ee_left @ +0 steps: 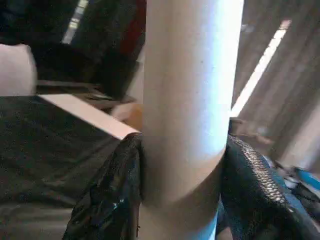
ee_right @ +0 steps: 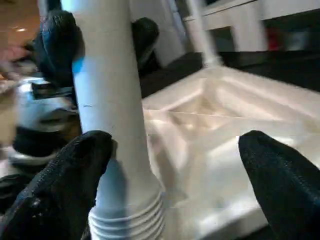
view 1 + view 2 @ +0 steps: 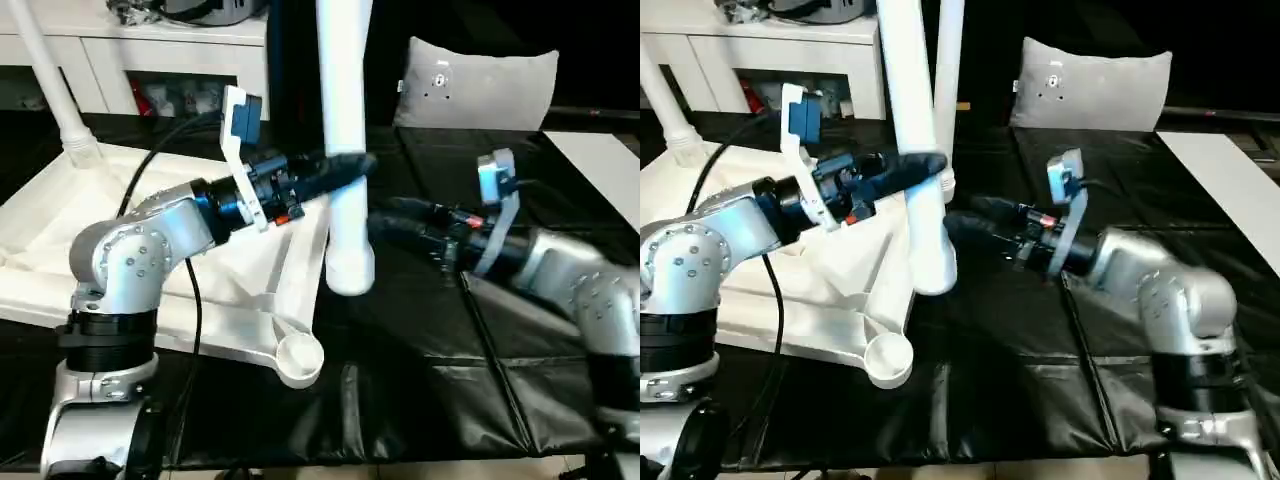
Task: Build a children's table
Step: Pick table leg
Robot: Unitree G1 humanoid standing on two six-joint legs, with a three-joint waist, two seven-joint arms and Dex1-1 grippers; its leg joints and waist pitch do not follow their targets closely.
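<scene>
Left claw (image 3: pixel 345 166) grips a leg (image 3: pixel 345 120) upright; right claw (image 2: pixel 175 175) gapes beside its threaded end. Next — close the right claw on the leg, then let go with the left.

top (image 3: pixel 60 215): underside up on the table (image 3: pixel 420 380), landmark | held leg (image 3: pixel 345 150): upright, just right of top's near edge | left end effector (image 3: pixel 352 165): around that leg | right end effector (image 3: pixel 385 222): right of leg | pillow (image 3: pixel 475 85): behind, right of top | mounted leg (image 3: pixel 50 75): top's far-left corner

leg (image 3: pixel 345 100): smooth white plastic | tabletop (image 3: pixel 60 230): white ribbed plastic | cover (image 3: pixel 450 360): glossy black sheet | forearms (image 3: pixel 150 245): silver metal
</scene>
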